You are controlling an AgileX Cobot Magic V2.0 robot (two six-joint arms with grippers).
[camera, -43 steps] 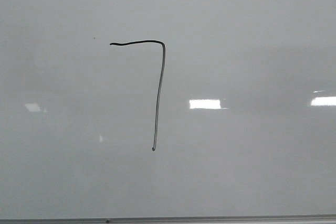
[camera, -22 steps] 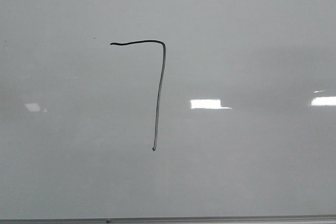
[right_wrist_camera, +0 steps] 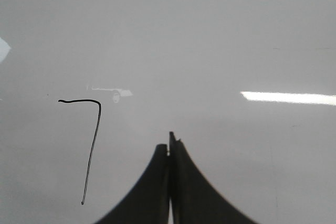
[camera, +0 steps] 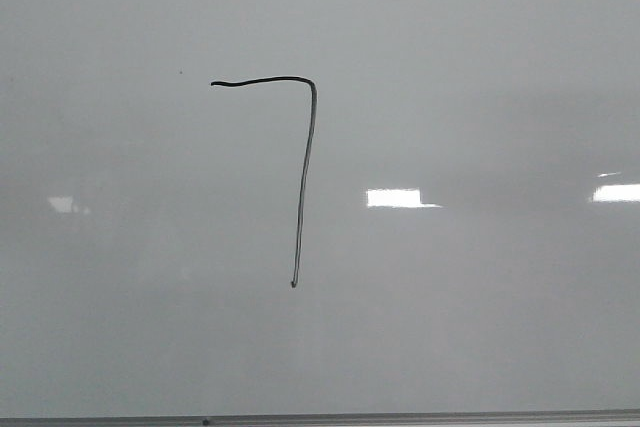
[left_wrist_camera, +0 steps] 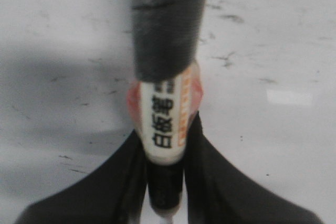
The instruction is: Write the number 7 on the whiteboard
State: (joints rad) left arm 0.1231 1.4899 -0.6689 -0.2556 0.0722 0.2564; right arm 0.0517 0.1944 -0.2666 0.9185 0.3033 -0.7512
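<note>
The number 7 (camera: 303, 162) is drawn in thin black line on the whiteboard (camera: 480, 67), which fills the front view. No gripper shows in the front view. In the left wrist view my left gripper (left_wrist_camera: 167, 156) is shut on a whiteboard marker (left_wrist_camera: 164, 114) with a white label and black cap, above a scuffed pale surface (left_wrist_camera: 273, 51). In the right wrist view my right gripper (right_wrist_camera: 169, 148) is shut and empty, and the number 7 (right_wrist_camera: 93, 140) lies on the whiteboard (right_wrist_camera: 236, 40) to its side.
A thin grey metal edge strip (camera: 400, 416) runs along the near edge of the board. Bright light reflections (camera: 395, 198) sit on the glossy surface. A tiny dark speck (camera: 180, 72) lies beside the 7.
The light reflections have shifted slightly to the right on the board. The drawn 7 has not changed.
</note>
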